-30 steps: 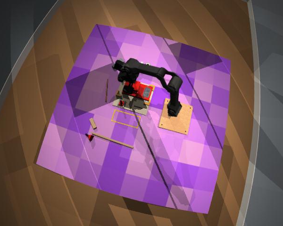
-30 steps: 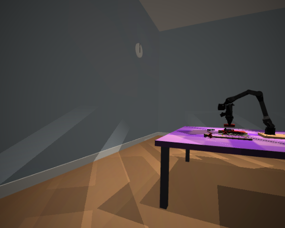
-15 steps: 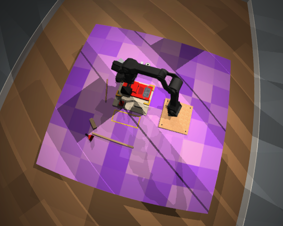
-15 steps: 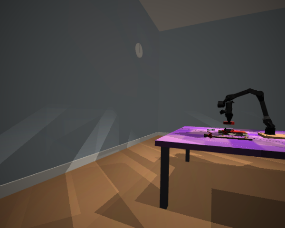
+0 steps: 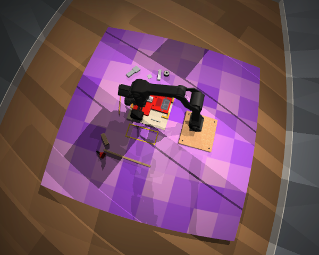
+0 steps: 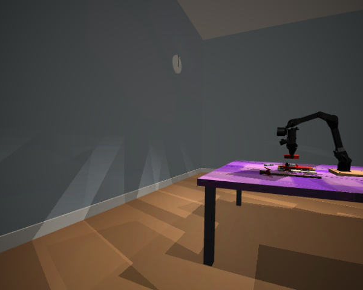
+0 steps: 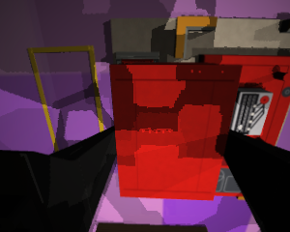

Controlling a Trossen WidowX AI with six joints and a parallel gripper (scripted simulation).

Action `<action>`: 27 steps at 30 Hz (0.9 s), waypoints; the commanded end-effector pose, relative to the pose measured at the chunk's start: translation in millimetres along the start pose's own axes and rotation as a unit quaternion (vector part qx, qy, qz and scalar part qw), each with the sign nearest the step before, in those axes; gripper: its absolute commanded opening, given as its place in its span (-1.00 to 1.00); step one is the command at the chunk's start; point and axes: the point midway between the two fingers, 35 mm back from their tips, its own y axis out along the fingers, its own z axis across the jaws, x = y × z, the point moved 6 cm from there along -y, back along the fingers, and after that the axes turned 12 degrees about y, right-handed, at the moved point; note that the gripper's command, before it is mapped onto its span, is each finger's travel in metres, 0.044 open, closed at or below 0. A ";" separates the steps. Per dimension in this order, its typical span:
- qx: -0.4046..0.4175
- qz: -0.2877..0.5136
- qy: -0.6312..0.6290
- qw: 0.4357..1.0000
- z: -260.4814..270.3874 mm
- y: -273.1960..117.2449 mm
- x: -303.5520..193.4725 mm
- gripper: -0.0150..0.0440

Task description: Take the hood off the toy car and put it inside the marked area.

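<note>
My gripper (image 7: 168,132) (image 6: 291,153) is shut on the flat red hood (image 7: 169,130) (image 6: 290,156) (image 5: 148,106), one finger on each long side. It holds the hood in the air, clear above the toy car (image 5: 162,104) (image 6: 297,168). In the wrist view the car's open red body (image 7: 275,97) with a grey engine block shows to the right of the hood, on a cream and grey base. The marked area is a yellow outlined rectangle (image 5: 143,128) (image 7: 39,92) on the purple table, just in front of the car and to the left of the hood in the wrist view.
Grey parts (image 5: 133,71) (image 5: 158,74) and a black wheel (image 5: 166,73) lie behind the car. A brown block (image 5: 105,138), a small red part (image 5: 100,154) and a long stick (image 5: 126,158) lie front left. The arm stands on a wooden plate (image 5: 206,137).
</note>
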 end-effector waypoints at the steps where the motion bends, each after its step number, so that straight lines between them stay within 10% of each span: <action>1: 0.003 0.000 -0.002 1.000 17.6 -1.9 -6.6 -0.49; 27: 0.007 0.002 0.003 1.000 116.4 -5.3 -57.9 -0.49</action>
